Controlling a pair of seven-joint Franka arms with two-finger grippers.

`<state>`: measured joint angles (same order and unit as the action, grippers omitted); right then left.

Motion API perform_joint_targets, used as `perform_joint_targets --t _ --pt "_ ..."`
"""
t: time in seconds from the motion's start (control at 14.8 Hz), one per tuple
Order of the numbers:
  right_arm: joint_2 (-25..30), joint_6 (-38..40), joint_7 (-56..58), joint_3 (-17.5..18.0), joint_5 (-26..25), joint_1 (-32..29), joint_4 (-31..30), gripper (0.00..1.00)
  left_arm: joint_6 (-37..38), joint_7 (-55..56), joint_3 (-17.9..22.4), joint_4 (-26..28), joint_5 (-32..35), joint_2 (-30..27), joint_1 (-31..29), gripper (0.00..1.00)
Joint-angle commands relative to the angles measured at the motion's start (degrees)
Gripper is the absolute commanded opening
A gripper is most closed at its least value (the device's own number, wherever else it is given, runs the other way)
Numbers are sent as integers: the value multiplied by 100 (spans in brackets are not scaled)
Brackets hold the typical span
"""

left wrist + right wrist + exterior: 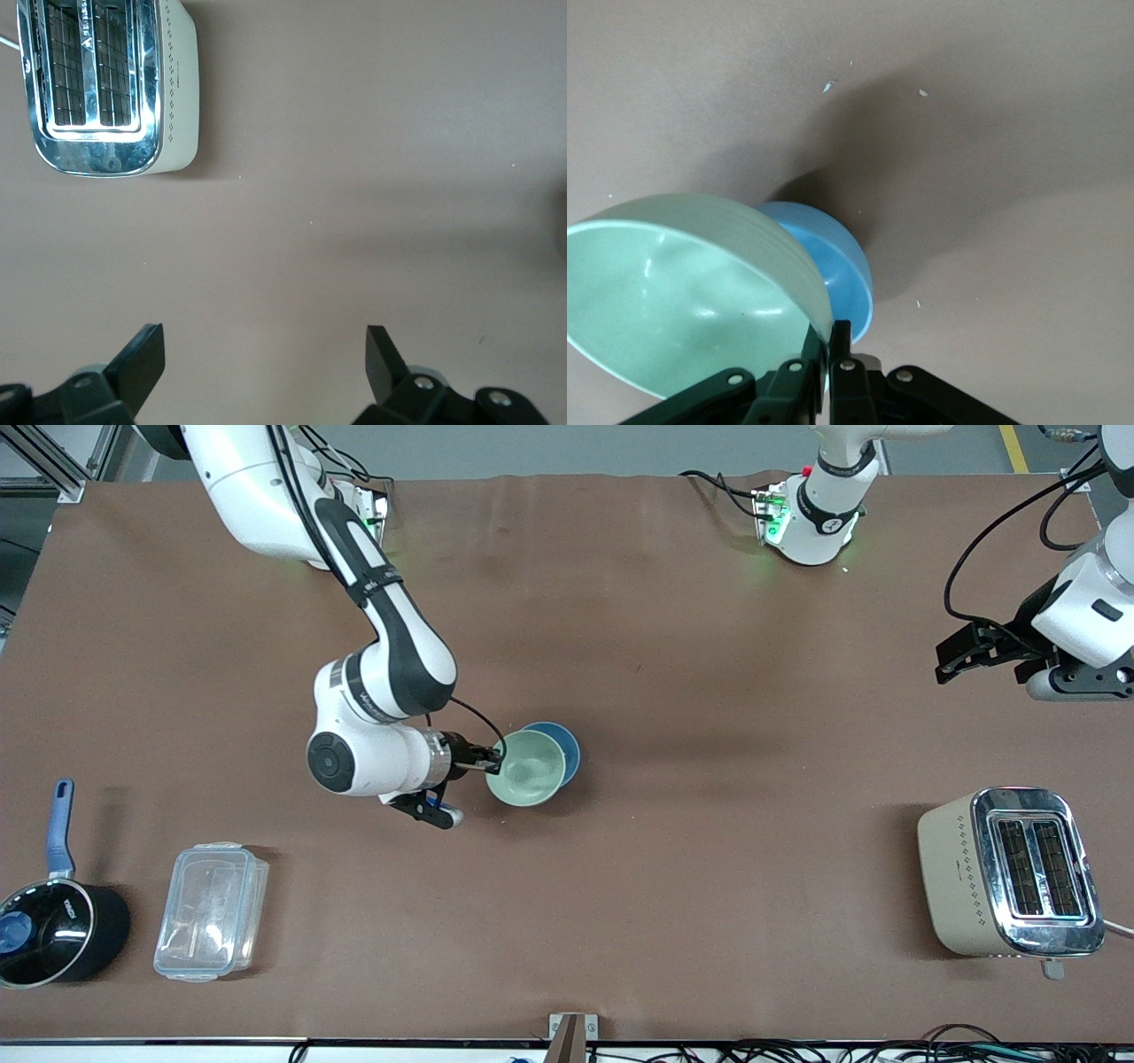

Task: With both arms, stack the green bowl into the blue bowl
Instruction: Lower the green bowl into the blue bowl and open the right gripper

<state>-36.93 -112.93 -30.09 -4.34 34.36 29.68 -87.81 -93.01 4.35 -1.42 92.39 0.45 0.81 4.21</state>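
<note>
Nearest the front camera, at my right arm's end of the table, sit the black saucepan (55,932) and, beside it, the clear lidded container (211,911); the toaster (1010,872) sits at my left arm's end. My right gripper (493,760) is over the middle of the table, its fingers (841,341) pinched narrow on the rim of the green bowl (526,768). I hold that bowl tilted above the blue bowl (565,746), which peeks out at about two o'clock from it, partly covered. My left gripper (959,657) waits in the air over its own end of the table, jaws spread wide and holding nothing.
</note>
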Motion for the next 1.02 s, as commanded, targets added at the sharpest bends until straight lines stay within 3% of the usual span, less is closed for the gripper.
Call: perform_joint_targets --t 0.0,0.95 --pt "-86 -1 -41 -50 141 64 53 0 -86 -58 2 -37 -10 51 -8 100" --pt "-341 87 -41 -41 177 319 -43 0 -86 -13 -34 -63 -1 78 -7 100"
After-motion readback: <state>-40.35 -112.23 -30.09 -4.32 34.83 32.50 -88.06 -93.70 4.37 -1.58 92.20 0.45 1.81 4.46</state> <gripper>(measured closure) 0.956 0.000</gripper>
